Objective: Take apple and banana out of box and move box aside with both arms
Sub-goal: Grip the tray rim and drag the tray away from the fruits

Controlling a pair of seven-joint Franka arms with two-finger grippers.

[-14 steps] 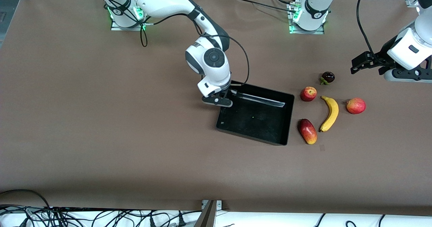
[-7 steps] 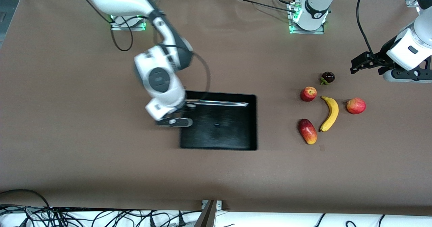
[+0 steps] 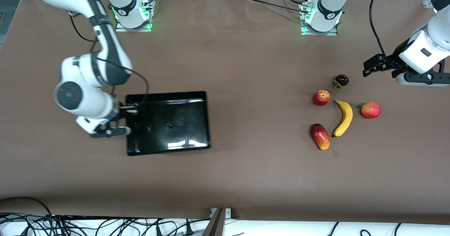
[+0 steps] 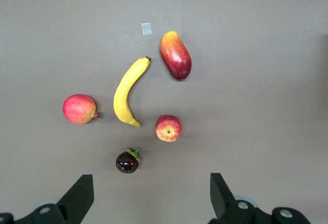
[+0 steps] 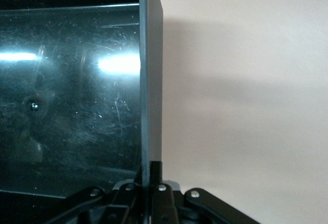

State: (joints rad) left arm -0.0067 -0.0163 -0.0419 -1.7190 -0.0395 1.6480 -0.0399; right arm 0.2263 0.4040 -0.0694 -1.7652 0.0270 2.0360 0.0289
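Brown table (image 3: 225, 179). Black box (image 3: 168, 123) toward right arm's end, wall pinched by right gripper (image 3: 128, 110). Banana (image 3: 344, 118), apple (image 3: 321, 97), mango (image 3: 320, 136), mangosteen (image 3: 341, 80), second red fruit (image 3: 370, 110) clustered under left gripper (image 3: 369, 67), jaws wide, nothing held.

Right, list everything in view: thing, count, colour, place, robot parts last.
tray: one, glossy black, empty, toward the right arm's end of the table
banana: one, yellow, among the fruits toward the left arm's end
apple: one, red-yellow, beside the banana
mango: one, red-yellow, nearer the front camera than the apple
mangosteen: one, dark purple, farthest of the fruits
round red fruit: one, beside the banana
right tool: shut on the tray's wall
left tool: open, over the fruits
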